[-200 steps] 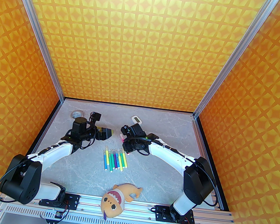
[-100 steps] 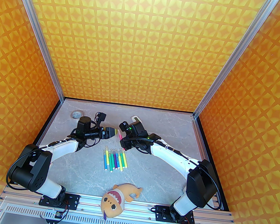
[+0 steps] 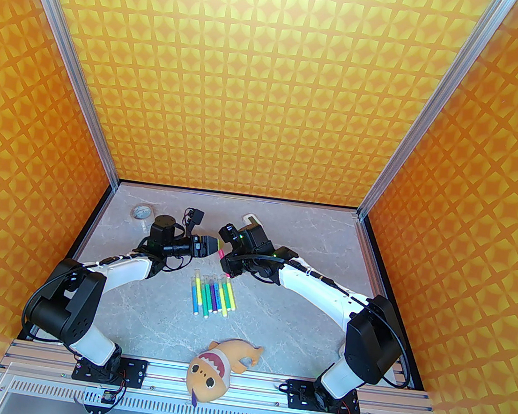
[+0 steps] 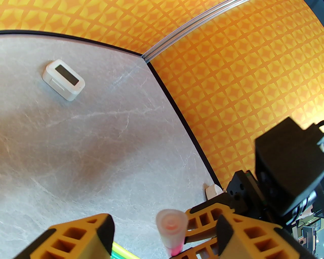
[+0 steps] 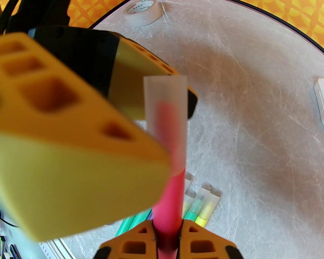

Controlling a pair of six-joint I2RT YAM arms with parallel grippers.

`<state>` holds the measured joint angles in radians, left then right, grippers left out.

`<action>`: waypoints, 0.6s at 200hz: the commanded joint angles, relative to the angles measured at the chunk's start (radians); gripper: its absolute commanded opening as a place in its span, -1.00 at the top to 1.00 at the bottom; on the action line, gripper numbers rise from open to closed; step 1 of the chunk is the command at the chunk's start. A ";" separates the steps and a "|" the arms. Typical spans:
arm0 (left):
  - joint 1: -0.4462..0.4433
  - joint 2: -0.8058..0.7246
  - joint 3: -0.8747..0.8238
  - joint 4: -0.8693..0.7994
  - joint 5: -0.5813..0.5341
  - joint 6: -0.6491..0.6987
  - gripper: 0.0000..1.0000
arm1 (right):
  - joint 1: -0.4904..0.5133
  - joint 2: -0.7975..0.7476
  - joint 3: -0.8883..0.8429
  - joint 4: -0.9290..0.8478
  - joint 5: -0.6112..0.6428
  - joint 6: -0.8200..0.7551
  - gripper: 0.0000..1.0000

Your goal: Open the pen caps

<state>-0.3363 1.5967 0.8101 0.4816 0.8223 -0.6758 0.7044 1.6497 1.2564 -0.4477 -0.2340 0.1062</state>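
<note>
Over the grey marble table (image 3: 302,311), the whitish pen cap (image 4: 172,223) is sitting on the pink pen (image 5: 168,199), which my right gripper (image 5: 167,236) is clamping hard. I am seeing the left gripper (image 4: 166,226) straddling that cap, jaws apart and off it. Below, the other pens (image 3: 212,293) are lying in a row. Since a second ago, the left gripper has been swinging in from the left to reach the cap.

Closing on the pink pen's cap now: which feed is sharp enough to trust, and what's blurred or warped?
Left wrist view: the cap is fairly crisp, seen end-on; table edge bowed by the lens. Right wrist view: left end effector a big out-of-focus yellow mass, cap and pink pen soft, tape roll behind sharp. Top external view: even light, pen tiny.
</note>
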 commanded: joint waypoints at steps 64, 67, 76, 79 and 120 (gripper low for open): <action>-0.008 0.021 0.040 0.046 0.018 -0.011 0.18 | 0.004 -0.016 -0.011 0.034 -0.020 -0.022 1.00; -0.009 0.020 0.041 0.045 0.018 -0.012 0.20 | 0.005 -0.017 -0.011 0.036 -0.020 -0.023 1.00; -0.008 0.022 0.042 0.046 0.018 -0.012 0.26 | 0.004 -0.018 -0.012 0.039 -0.019 -0.023 1.00; -0.009 0.022 0.042 0.046 0.020 -0.013 0.28 | 0.004 -0.018 -0.014 0.040 -0.019 -0.023 1.00; -0.008 0.029 0.046 0.046 0.030 -0.016 0.49 | 0.005 -0.027 -0.021 0.059 -0.005 -0.020 1.00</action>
<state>-0.3397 1.6104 0.8280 0.5068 0.8265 -0.6861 0.7048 1.6497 1.2549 -0.4271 -0.2401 0.0986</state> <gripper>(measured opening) 0.279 0.135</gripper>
